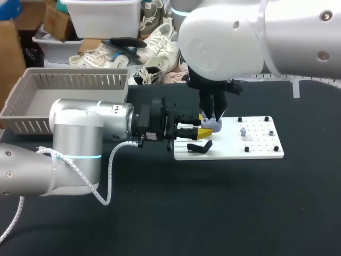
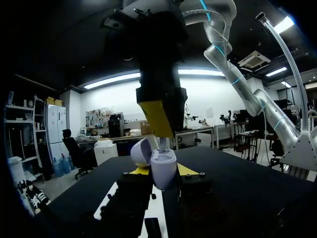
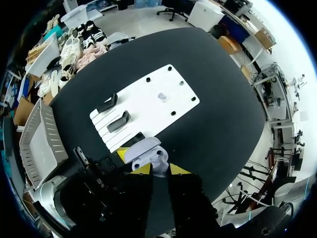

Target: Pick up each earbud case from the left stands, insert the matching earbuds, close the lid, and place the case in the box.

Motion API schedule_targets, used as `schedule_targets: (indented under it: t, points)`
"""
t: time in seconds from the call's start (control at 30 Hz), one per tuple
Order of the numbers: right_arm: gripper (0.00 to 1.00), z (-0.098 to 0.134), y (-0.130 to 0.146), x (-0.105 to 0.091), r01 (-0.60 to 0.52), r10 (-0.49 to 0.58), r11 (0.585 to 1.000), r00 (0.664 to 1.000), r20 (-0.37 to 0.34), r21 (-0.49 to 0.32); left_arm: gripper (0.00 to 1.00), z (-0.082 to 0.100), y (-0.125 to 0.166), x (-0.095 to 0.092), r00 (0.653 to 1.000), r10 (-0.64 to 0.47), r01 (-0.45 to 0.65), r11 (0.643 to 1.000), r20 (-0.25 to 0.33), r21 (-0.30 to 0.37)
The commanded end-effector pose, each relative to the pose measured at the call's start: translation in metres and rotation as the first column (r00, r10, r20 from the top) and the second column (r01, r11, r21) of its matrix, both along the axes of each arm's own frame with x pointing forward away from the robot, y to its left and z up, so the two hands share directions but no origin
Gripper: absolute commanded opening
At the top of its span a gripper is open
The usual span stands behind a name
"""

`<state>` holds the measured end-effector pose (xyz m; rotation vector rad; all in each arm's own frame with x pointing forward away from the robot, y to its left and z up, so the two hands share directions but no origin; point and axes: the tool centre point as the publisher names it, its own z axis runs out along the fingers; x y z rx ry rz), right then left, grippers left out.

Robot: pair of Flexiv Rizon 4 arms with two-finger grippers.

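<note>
**A:** What has the left gripper point(image 2: 163, 174) got?

**B:** The case point(image 2: 163, 162), pinched from both sides. It stands upright with its lid point(image 2: 141, 151) swung open to one side. It is over the left end of the board point(image 1: 261, 145).

**A:** And the right gripper point(image 3: 161, 169)?

**B:** It is straight above the case, pointing down at the open mouth, very near. It most likely grips something. The left wrist view shows a small white piece between it and the case, perhaps an earbud.

**A:** So what does the next move turn on?

**B:** On that vertical line, I'd judge. The case is directly below the right gripper, and its long axis lies level, across the approach. The right arm is the one placed to insert. The left arm only steadies.

**A:** What does one view give that another lacks?

**B:** The left wrist view shows the gap and the lid from the side. The right wrist view looks down past the case. It shows an earbud point(image 3: 162, 95) lying on the board, the black stands point(image 3: 119, 121), and the box point(image 3: 39, 144) well apart, beyond the left arm.
</note>
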<state>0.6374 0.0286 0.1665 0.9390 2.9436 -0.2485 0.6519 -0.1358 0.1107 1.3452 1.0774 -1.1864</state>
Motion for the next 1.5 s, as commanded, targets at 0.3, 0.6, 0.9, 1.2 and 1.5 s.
schedule_targets:
  t: [0.3, 0.6, 0.9, 1.2, 1.5]
  points:
    - [0.00, -0.004, -0.001, 0.000, 0.006, -0.006, 1.000, 1.000, 0.005, 0.009, 0.00, 0.000, 0.000, -0.002, 1.000, 0.006, -0.006, 1.000, 0.002, -0.001]
    - [0.00, -0.007, -0.003, 0.002, 0.006, -0.006, 1.000, 1.000, 0.003, 0.005, 0.00, 0.000, 0.000, -0.002, 1.000, 0.006, -0.006, 1.000, 0.002, -0.001]
    - [0.00, -0.009, -0.003, 0.001, 0.004, -0.004, 1.000, 1.000, -0.003, -0.001, 0.00, 0.000, 0.000, -0.002, 1.000, 0.006, -0.006, 1.000, 0.002, -0.001]
    - [0.00, -0.014, -0.002, 0.001, -0.003, 0.003, 1.000, 1.000, -0.014, -0.004, 0.00, 0.000, 0.000, -0.002, 1.000, 0.006, -0.006, 1.000, 0.002, -0.001]
    - [0.29, -0.017, -0.002, 0.001, -0.003, 0.003, 1.000, 1.000, -0.021, 0.002, 0.00, 0.000, 0.000, -0.002, 1.000, 0.006, -0.006, 1.000, 0.002, -0.001]
